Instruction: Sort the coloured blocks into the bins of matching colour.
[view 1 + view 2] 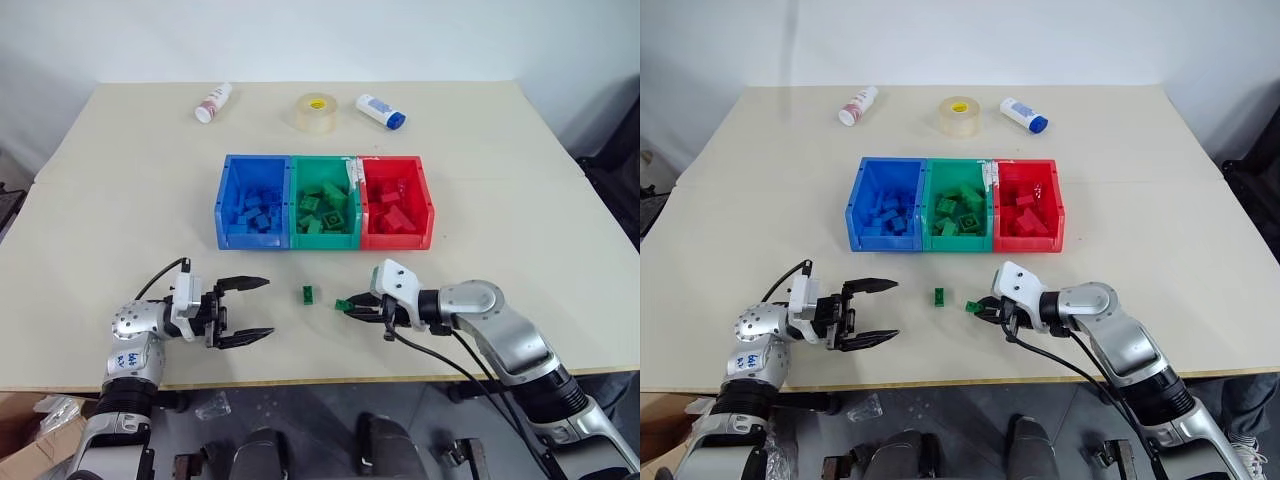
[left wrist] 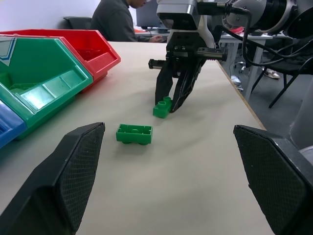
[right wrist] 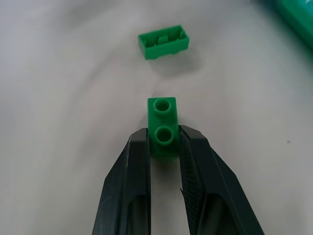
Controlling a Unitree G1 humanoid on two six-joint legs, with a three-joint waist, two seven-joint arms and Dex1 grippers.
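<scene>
Left eye view, beige table (image 1: 120,200), white wall, left end effector (image 1: 245,311) wide open, right end effector (image 1: 352,307) pinching green block (image 1: 343,304)

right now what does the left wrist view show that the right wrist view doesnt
Left wrist view alone: the red bin, a seated person beyond the table, and the left gripper open. Right wrist view alone: the two studs on the small green block. Both: the right gripper shut on that block, and the loose green brick lying on the table beside it.
</scene>
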